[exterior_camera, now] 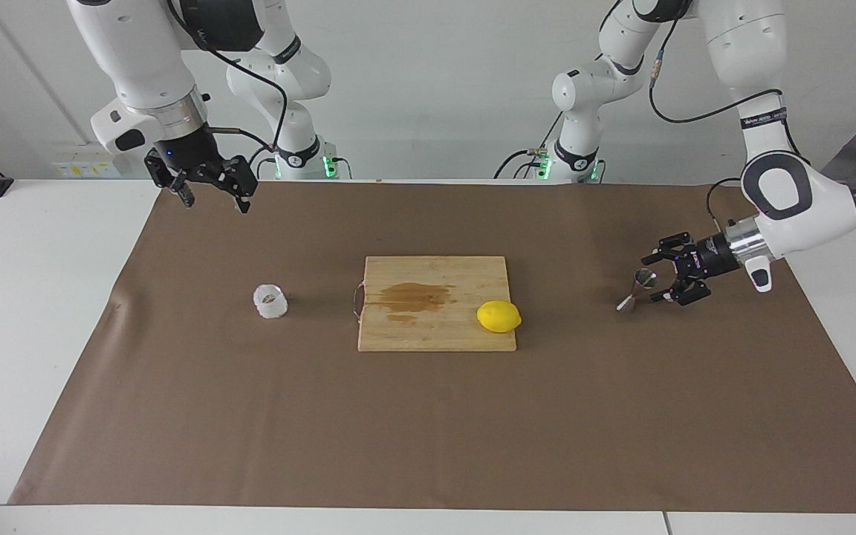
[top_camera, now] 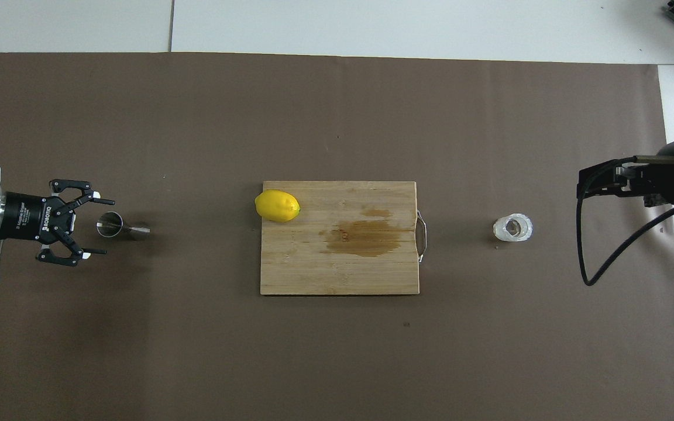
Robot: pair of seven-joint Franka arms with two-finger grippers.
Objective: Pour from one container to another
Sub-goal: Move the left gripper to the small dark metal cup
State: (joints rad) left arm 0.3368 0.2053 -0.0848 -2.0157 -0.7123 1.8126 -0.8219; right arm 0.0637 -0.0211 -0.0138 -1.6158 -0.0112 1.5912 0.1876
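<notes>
The small ribbed clear-whitish glass cup stands on the brown mat toward the right arm's end of the table; it also shows in the overhead view. The steel jigger stands upright toward the left arm's end. My left gripper is open, low and level with the jigger, its fingertips on either side of the jigger's upper cone without closing on it. My right gripper is open and empty, raised over the mat at the right arm's end, apart from the cup.
A wooden cutting board with a metal handle and a dark wet stain lies mid-table between cup and jigger. A yellow lemon sits on its corner toward the jigger. The brown mat covers most of the white table.
</notes>
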